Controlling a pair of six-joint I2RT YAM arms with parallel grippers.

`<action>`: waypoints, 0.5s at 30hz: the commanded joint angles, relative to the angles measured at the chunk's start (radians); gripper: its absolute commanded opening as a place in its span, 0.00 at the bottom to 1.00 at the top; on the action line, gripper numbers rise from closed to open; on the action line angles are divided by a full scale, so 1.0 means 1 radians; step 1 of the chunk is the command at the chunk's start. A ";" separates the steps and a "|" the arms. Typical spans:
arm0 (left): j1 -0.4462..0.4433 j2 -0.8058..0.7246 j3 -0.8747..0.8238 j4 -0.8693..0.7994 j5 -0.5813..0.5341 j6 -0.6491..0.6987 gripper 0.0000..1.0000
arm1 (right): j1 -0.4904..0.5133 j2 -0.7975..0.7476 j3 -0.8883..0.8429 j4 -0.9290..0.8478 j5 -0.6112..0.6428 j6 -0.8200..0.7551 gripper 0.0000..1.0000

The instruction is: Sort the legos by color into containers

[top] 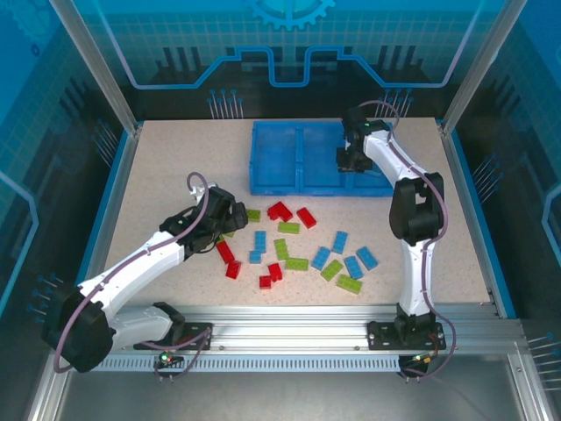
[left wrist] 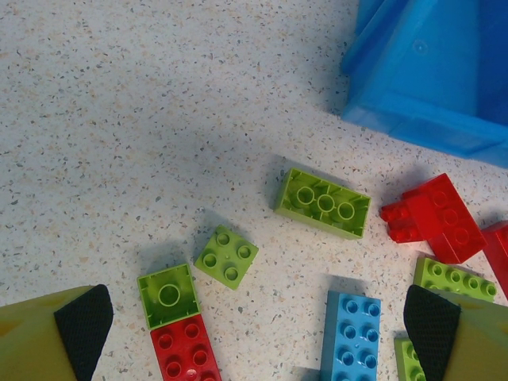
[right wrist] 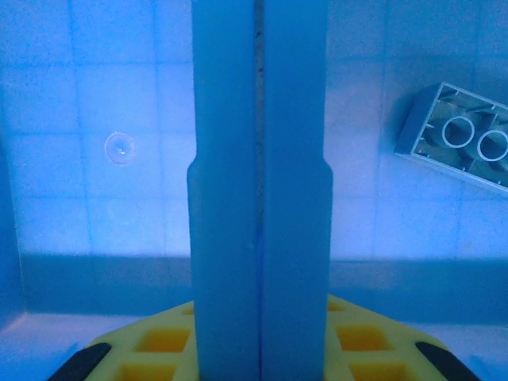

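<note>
Red, lime green and light blue legos [top: 289, 246] lie scattered on the speckled table in front of the blue tray of containers [top: 282, 158]. My left gripper [top: 230, 219] hovers open over the pile's left side. Between its pads [left wrist: 83, 325] lie a small green brick [left wrist: 226, 255], an upturned green brick [left wrist: 168, 295] touching a red one [left wrist: 184, 349], and a blue brick [left wrist: 349, 333]. My right gripper [top: 349, 160] is down in the tray's right compartment, its fingers [right wrist: 226, 198] closed on the blue divider between them. An upturned light blue brick [right wrist: 464, 147] lies on the tray floor [right wrist: 95, 95] beside it.
A long upturned green brick [left wrist: 324, 202] and a red brick [left wrist: 432, 218] lie near the tray's corner [left wrist: 429, 71]. Metal posts and blue panels wall in the table [top: 175, 167]. Bare tabletop lies left of the tray.
</note>
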 commanded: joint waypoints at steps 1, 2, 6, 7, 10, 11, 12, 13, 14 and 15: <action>0.008 -0.013 -0.006 -0.019 0.003 0.007 0.99 | 0.035 -0.050 -0.050 -0.015 -0.097 -0.001 0.21; 0.008 -0.013 -0.007 -0.017 0.004 0.006 0.99 | 0.037 -0.054 -0.052 -0.019 -0.109 0.009 0.25; 0.009 -0.010 -0.010 -0.010 0.006 0.007 0.99 | 0.037 -0.097 -0.062 -0.026 -0.128 0.048 0.69; 0.009 -0.008 -0.009 -0.009 0.008 0.008 0.99 | 0.038 -0.115 -0.066 -0.030 -0.121 0.063 0.75; 0.009 -0.001 -0.010 -0.006 0.007 0.011 0.99 | 0.041 -0.193 -0.084 -0.069 -0.116 0.114 0.77; 0.009 0.002 -0.014 0.000 0.009 0.010 0.99 | 0.044 -0.230 -0.112 -0.072 -0.118 0.126 0.77; 0.008 0.007 -0.016 0.002 0.011 0.013 0.99 | 0.050 -0.275 -0.153 -0.073 -0.117 0.142 0.77; 0.009 0.009 -0.015 0.006 0.014 0.016 0.99 | 0.056 -0.315 -0.193 -0.070 -0.116 0.156 0.77; 0.009 0.017 -0.015 0.008 0.017 0.020 0.99 | 0.067 -0.359 -0.248 -0.068 -0.114 0.167 0.77; 0.008 0.022 -0.016 0.009 0.017 0.023 0.99 | 0.077 -0.403 -0.305 -0.069 -0.111 0.182 0.77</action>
